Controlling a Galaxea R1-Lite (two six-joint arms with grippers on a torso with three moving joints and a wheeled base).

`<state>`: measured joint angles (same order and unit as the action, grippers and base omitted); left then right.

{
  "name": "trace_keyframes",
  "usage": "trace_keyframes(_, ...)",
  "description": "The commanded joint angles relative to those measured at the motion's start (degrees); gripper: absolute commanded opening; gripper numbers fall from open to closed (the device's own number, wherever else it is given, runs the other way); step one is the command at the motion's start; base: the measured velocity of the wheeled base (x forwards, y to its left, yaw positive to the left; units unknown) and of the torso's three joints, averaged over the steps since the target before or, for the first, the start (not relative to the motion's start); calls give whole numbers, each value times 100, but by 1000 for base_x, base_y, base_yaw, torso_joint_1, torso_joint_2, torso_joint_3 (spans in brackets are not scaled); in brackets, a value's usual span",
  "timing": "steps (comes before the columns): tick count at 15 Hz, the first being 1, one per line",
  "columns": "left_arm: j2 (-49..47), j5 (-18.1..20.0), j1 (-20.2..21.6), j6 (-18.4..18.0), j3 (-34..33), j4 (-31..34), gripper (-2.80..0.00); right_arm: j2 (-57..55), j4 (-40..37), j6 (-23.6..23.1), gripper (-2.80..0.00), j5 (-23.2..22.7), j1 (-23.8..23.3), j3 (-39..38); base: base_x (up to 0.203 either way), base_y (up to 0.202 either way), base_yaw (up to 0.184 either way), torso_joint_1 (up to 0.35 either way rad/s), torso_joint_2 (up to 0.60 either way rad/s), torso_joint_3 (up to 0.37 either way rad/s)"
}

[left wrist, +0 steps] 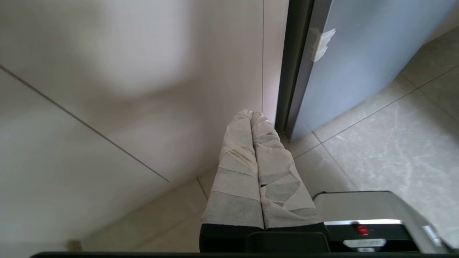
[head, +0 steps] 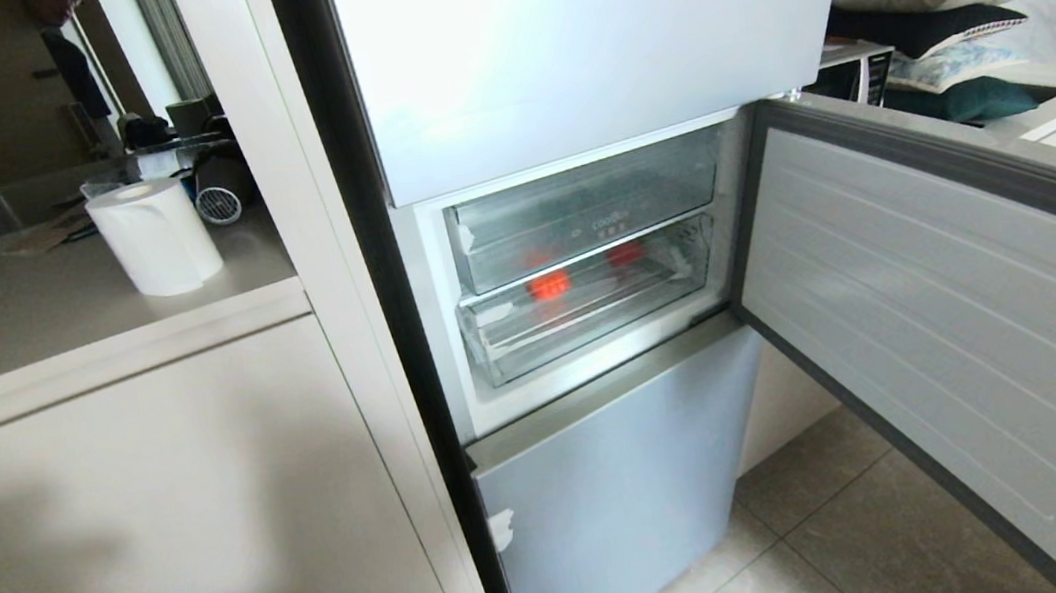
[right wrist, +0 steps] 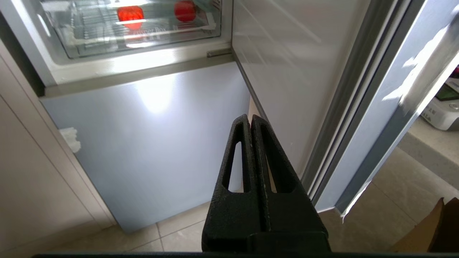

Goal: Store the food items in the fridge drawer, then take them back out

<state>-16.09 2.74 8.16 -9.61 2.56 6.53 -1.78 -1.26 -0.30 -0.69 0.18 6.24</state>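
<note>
Jaws of both the left gripper (left wrist: pixel 252 114) and right gripper (right wrist: pixel 249 117) are pressed together, empty. Two apples (head: pixel 549 284) are seen mid-frame inside the drawer (head: pixel 592 324); its closed front could block any reach.

Clear ribbed plastic drawer (head: pixel 591 314); glossy red fruit (head: pixel 549 284).
</note>
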Motion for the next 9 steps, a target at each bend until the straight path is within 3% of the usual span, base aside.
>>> trace_keyframes(1, -17, 101, -49, -84, -71, -169, -280, -1069, -35, 115, -280, -35, 31, 617, 0, 0, 0, 0, 0, 0)
trace_keyframes(4, 112, 113, -518, -91, -72, -160, -280, -2652, 190, 339, -280, -199, 106, 1151, 0, 0, 0, 0, 0, 0)
trace_keyframes(9, 1044, 113, -852, -89, -63, -152, -280, -4578, 1916, 454, -280, -96, 70, 1354, 0, 0, 0, 0, 0, 0)
